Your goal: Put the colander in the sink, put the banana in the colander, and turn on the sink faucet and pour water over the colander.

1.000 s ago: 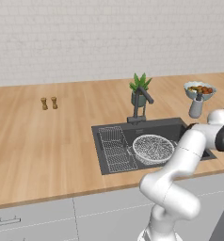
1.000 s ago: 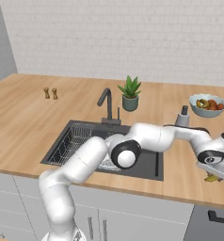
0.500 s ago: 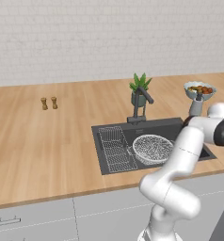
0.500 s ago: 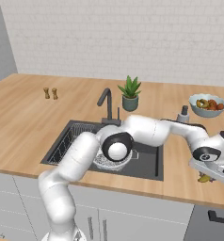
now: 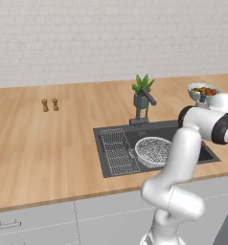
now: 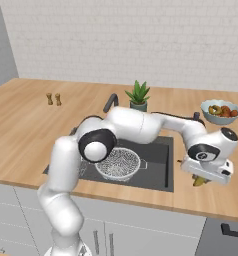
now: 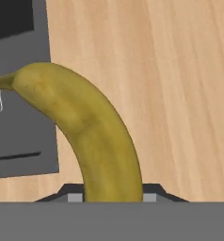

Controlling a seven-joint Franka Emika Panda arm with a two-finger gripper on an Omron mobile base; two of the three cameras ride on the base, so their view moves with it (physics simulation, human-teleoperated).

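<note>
Lying between the fingertips at the bottom of the hand view, the banana seems gripped by the gripper, jaws narrowly apart. The colander sits in the sink, centre frame. A loose grip could drop it onto the counter.

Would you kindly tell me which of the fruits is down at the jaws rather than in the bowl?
The banana: long, yellow, curved, right at the gripper over the counter; the round orange fruits sit in the fruit bowl.
</note>
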